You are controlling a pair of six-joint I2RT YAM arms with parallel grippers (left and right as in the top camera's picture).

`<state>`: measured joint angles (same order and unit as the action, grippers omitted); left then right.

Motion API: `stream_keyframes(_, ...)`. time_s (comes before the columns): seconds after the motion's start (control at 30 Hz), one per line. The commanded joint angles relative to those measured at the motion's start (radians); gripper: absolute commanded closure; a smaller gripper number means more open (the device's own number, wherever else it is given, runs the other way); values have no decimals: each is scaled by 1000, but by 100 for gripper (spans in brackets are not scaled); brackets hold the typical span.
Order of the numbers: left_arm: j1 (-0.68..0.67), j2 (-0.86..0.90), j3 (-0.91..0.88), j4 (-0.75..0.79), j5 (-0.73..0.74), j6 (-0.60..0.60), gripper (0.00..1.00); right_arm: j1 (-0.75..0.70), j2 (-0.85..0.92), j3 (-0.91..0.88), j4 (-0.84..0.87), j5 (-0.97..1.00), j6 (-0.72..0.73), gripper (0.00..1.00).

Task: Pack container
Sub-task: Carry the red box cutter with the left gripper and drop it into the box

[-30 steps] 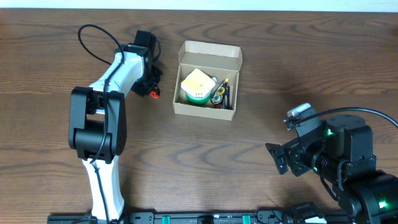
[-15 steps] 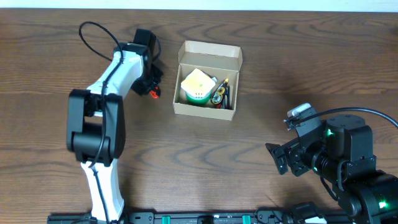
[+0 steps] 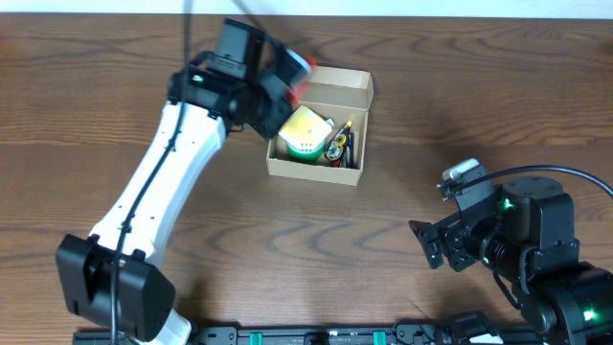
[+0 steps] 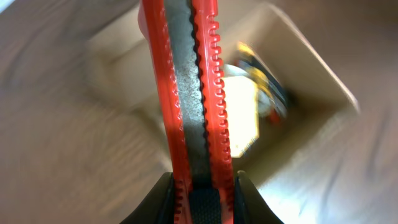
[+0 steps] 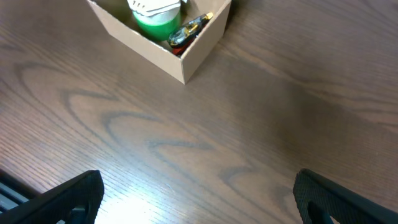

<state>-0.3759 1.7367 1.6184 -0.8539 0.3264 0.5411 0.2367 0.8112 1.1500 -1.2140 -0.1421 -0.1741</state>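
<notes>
The container (image 3: 314, 169) is a small tan cardboard box with its flap lid open, at the middle back of the table. It holds a green and white roll (image 3: 303, 132) and some dark pens (image 3: 342, 144). My left gripper (image 3: 283, 86) is shut on a red box cutter (image 3: 300, 64) and holds it in the air over the box's back left corner. In the left wrist view the red box cutter (image 4: 193, 93) runs up from the gripper (image 4: 202, 186), with the container (image 4: 311, 62) blurred behind it. My right gripper (image 5: 199, 199) is open and empty over bare wood, near the container (image 5: 186, 59).
The wooden table (image 3: 431, 86) spreads all round the box. A black cable (image 3: 251, 10) runs off the top edge from the left arm. The right arm's base (image 3: 536, 249) sits at the front right.
My left arm has swung from the table left of the box up and to the right, carrying the red box cutter over the box. The right arm has not moved.
</notes>
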Motion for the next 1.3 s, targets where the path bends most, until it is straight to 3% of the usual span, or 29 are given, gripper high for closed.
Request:
stream_keyframes(0.0, -32, 18, 8, -34, 59, 528, 95, -9, 0, 0, -2, -5, -14, 1)
stream_keyframes(0.1, -58, 37, 8, -57, 55, 672, 94, -9, 0, 0, -2, -5, -14, 1)
stream_keyframes(0.37, -97, 124, 8, -49, -50, 766, 94, -9, 0, 0, -2, -5, -14, 1)
stream_keyframes(0.73, -154, 173, 8, -20, -158, 764, 93, -9, 0, 0, -2, -5, -14, 1)
stream_keyframes(0.93, -156, 173, 8, -17, -159, 734, 72, -9, 0, 0, -2, -5, -14, 1)
stream_keyframes(1.27, -156, 172, 8, -21, -163, 689, 65, -9, 0, 0, -2, -5, -14, 1)
